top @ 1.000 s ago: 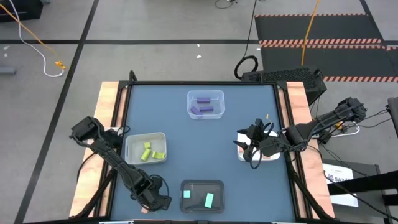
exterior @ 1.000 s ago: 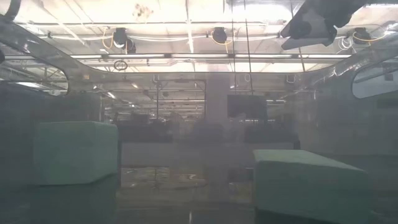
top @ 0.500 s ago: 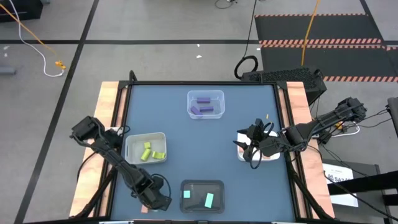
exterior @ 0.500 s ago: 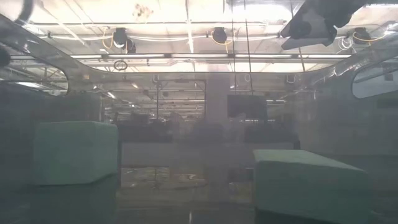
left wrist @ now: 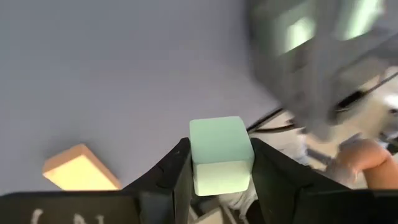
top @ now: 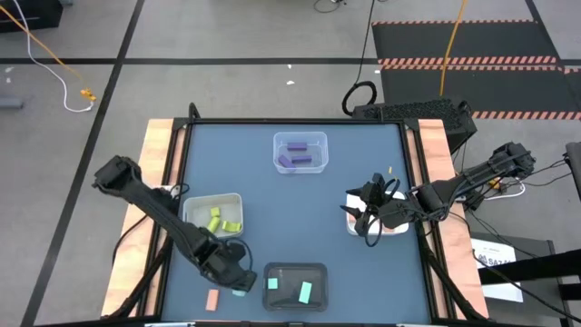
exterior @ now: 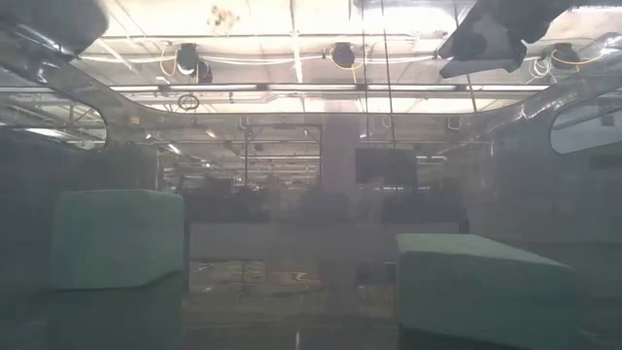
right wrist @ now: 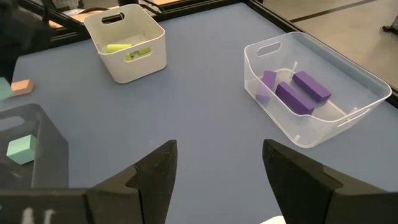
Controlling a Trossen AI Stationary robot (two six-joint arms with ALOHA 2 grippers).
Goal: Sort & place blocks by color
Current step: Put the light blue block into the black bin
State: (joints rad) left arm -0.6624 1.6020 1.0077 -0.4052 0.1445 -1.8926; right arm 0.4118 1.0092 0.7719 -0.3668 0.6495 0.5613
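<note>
My left gripper [top: 236,280] stands near the table's near edge, just left of the black tray [top: 318,271], and is shut on a light cyan cube [left wrist: 220,154]. A salmon-orange block [top: 212,300] lies flat on the table beside it. Two cyan blocks [top: 305,292] lie in the black tray. Yellow-green blocks [top: 218,221] sit in the white tray [top: 192,202], and purple bars [top: 296,156] in the clear tray [top: 320,138]. My right gripper [right wrist: 217,174] is open and hovers over a pale tray [top: 349,225] at the table's right, hiding most of it. My left gripper pinches the cyan cube by two opposite side faces [left wrist: 194,163], one dark finger [left wrist: 177,171] on each side. The fingers come from above, pointing down. The cube sits squarely between them and looks lifted clear of the table.
The four trays ring the blue table top: clear far, white left, black near, pale right. The middle of the table [top: 290,213] holds nothing. In the low view two pale green blocks [exterior: 117,238] loom close. Cables and floor mats lie beyond the far edge.
My left gripper has moved from the near-left corner up and slightly right, toward the black tray, carrying the cyan cube. The salmon-orange block it covered now shows on the table. The left arm's elbow has swung outward to the left. The right arm has kept still.
</note>
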